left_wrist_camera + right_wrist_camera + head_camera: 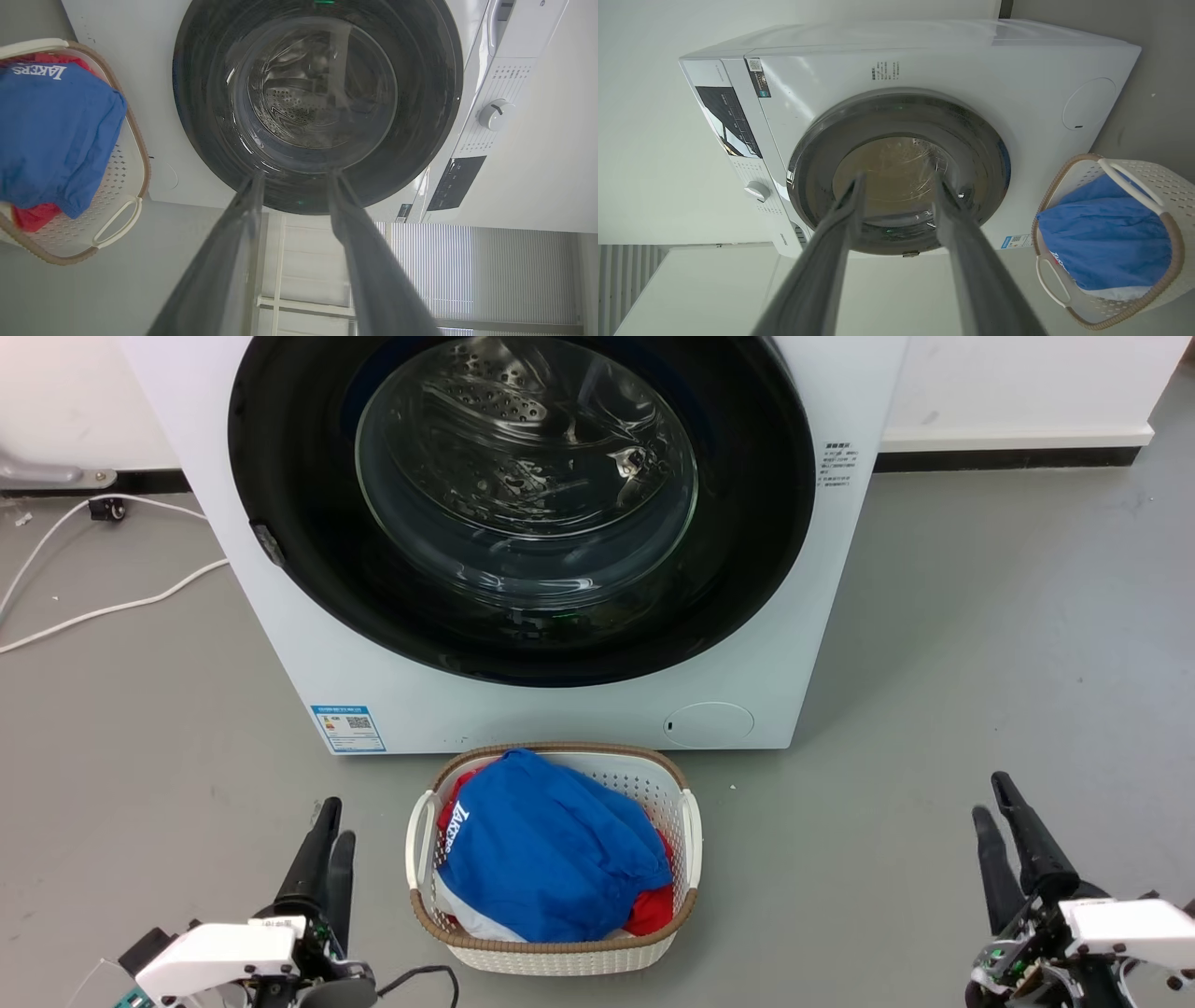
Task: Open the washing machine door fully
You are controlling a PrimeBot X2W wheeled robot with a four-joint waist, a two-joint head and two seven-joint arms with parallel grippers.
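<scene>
Two grippers move level, high above the grey floor [980,663] at about the door's height, well apart from the washing machine [579,714] and touching nothing. Left gripper [338,819] sits at the lower left of the head view; its wrist view shows the two dark fingers [243,219] parted with a clear gap and nothing held between them. Right gripper [989,795] sits at the lower right; its fingers [840,219] are likewise spread and empty. The washing machine door [523,495], a glossy black disc with a clear bulging window, lies flat against the white front of the machine, closed, with the perforated steel drum visible through the glass. A small grey tab [268,543] sits on the door's rim, on the left in the head view. A blue label [348,728] is stuck at the machine's lower left corner and a round flap [709,724] is at its lower right. Just in front of the machine, between the two grippers, stands a white woven basket [691,840] holding a blue garment [546,849] over red cloth [653,915]. White cables [112,607] trail across the floor to the machine's left.
</scene>
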